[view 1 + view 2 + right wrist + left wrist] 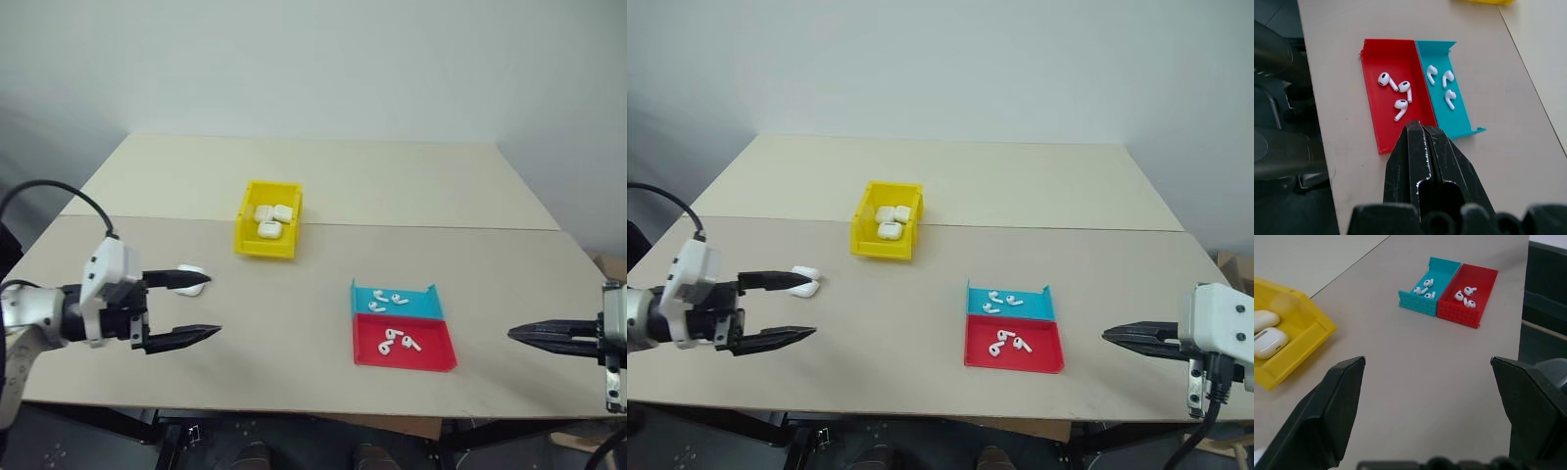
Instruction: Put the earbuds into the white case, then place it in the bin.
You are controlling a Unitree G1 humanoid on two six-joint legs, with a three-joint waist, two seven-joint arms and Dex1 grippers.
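A white case (192, 281) lies on the table at the left, partly behind one finger of my open left gripper (214, 305), which hangs above the table with nothing between its fingers. The yellow bin (265, 246) stands further back with three look-alike white cases (271, 219) inside. Three earbuds (387, 301) lie in the blue tray (423, 306) and three more earbuds (1396, 90) in the red tray (433, 355). At the right edge of the table my right gripper (513, 335) is shut and empty, pointing toward the trays.
The two shallow trays sit side by side right of centre, touching each other. A seam (441, 226) runs across the tabletop under the bin. Bare table lies between the bin, the trays and the front edge.
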